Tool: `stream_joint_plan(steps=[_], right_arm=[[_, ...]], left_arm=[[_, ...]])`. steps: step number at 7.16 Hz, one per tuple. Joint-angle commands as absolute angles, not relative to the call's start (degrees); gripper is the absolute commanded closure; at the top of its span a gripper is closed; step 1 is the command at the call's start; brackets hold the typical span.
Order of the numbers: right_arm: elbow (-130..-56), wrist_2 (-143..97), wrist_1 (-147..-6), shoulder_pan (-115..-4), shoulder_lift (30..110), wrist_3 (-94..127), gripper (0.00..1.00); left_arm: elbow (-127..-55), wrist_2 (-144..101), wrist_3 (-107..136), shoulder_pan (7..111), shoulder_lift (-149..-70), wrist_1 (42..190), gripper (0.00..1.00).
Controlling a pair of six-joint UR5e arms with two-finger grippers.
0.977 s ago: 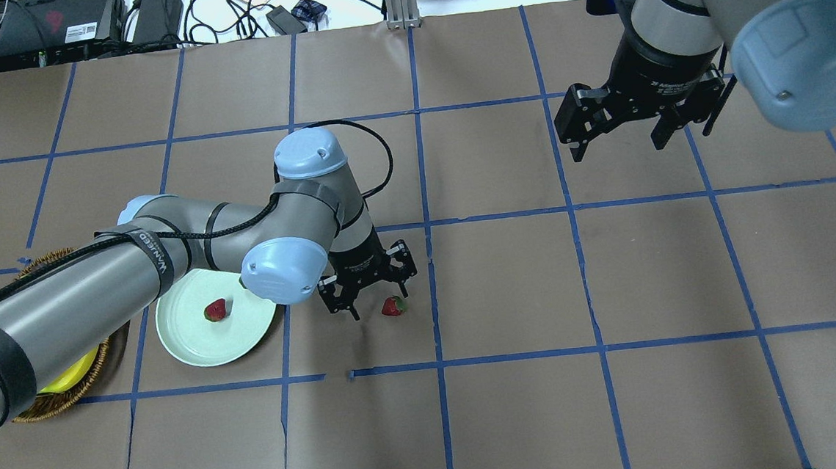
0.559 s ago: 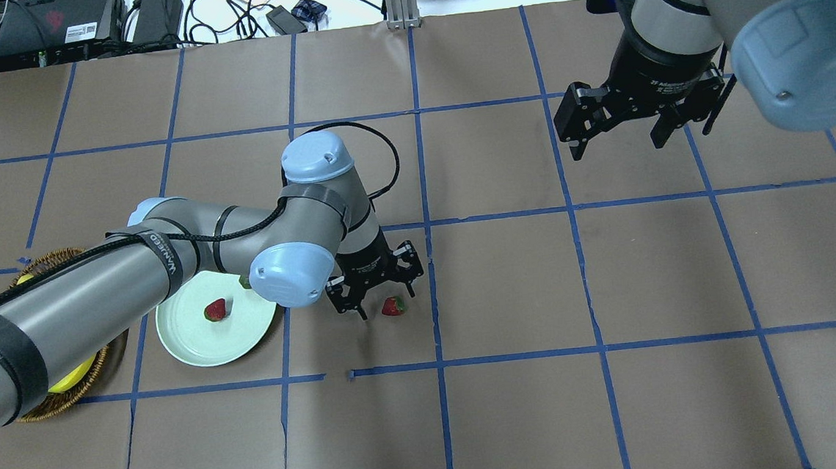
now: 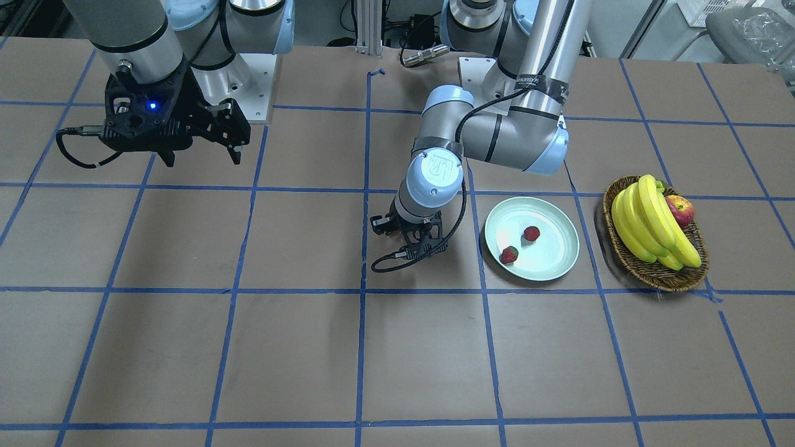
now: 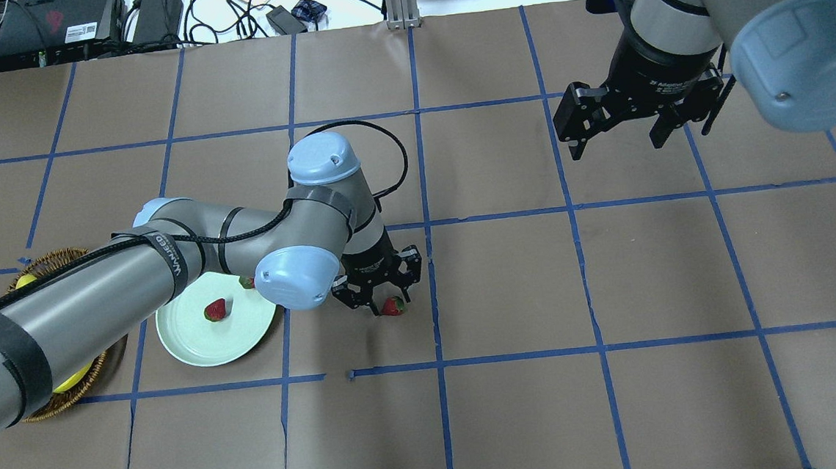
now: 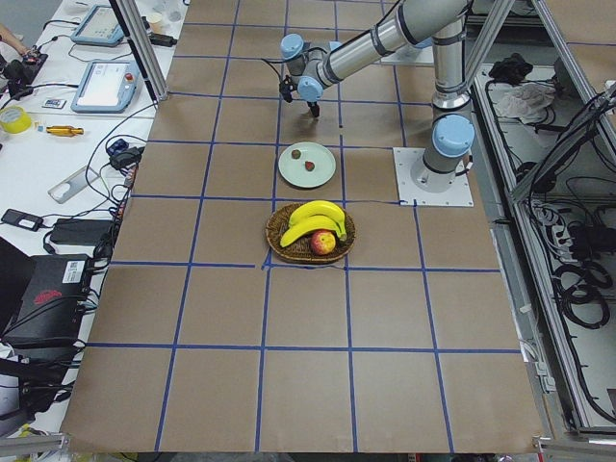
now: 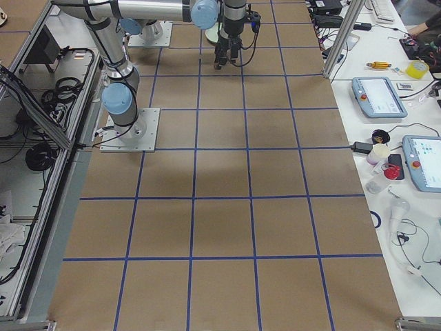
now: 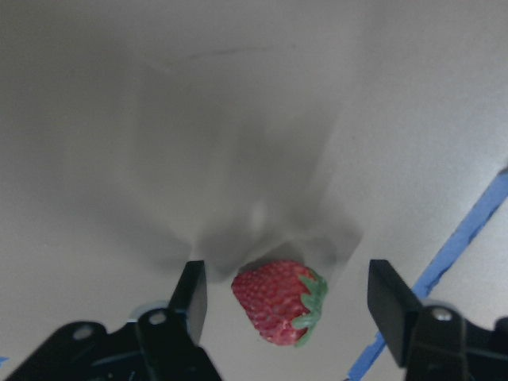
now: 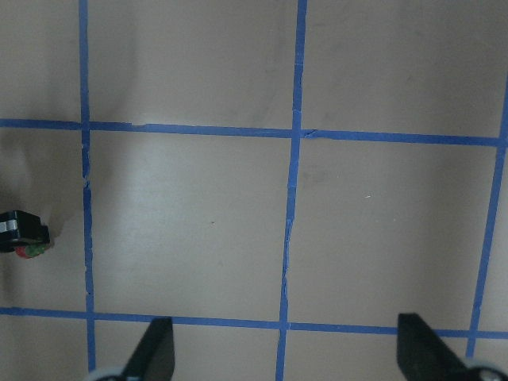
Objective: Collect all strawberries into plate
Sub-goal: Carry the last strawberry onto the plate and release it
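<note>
Centre of overhead view: left gripper [image 4: 387, 301], shifted rightward since a second ago, now straddles third strawberry [image 4: 394, 307] on table [image 4: 622, 411], jaws apart. Plate [image 4: 198, 347], left of it, holds two strawberries [image 3: 531, 233]. Right gripper [image 4: 617, 139], upper right, apart. Closing likely next.

Overhead, the left arm [image 4: 84, 302] covers most of the wicker basket [image 4: 59, 257] by the worktop's left edge and the plate's [image 4: 205, 349] far rim; one plated strawberry [image 4: 246, 282] shows as a sliver. From the front, the left gripper [image 3: 407, 234] hides the loose strawberry [image 4: 394, 307], a mere speck in the right wrist view.
</note>
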State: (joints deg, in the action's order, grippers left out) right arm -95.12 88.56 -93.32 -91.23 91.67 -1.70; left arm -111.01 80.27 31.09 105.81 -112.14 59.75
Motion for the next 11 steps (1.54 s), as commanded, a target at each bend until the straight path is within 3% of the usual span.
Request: stream_joint_plan(steps=[1,3,5,7,9,10,11], right_arm=[[-95.2,88.7,-93.3,-91.2,91.7,-1.8,0.0],[-95.2,88.7,-93.2,-91.2,91.7,-1.9,0.0],[-95.3,88.7,-93.2,-91.2,91.7,-1.9,0.0],[-95.5,88.8,-93.2,-91.2,91.7,-1.9,0.0],[-95.5,88.8,-93.2,-91.2,91.7,-1.9,0.0],[-95.5,88.8,-93.2,-91.2,91.7,-1.9,0.0],[-95.5,88.8,-93.3,-91.2,91.7,-1.9,0.0]], left_arm=[[-110.9,80.9,29.5,105.8,-111.5,60.1,1.0],[-108.7,86.3,24.5,104.3,-109.6,62.3,1.0],[-104.9,95.5,7.2,97.2,-106.0,73.9,1.0],[-109.9,99.4,-7.7,88.1,-104.6,72.8,1.0],[-113.2,99.8,-9.8,85.6,-103.4,68.4,1.0],[-113.4,99.1,-8.3,85.7,-103.4,68.0,0.01],[-113.0,99.0,-6.1,86.1,-103.0,68.0,0.0]])
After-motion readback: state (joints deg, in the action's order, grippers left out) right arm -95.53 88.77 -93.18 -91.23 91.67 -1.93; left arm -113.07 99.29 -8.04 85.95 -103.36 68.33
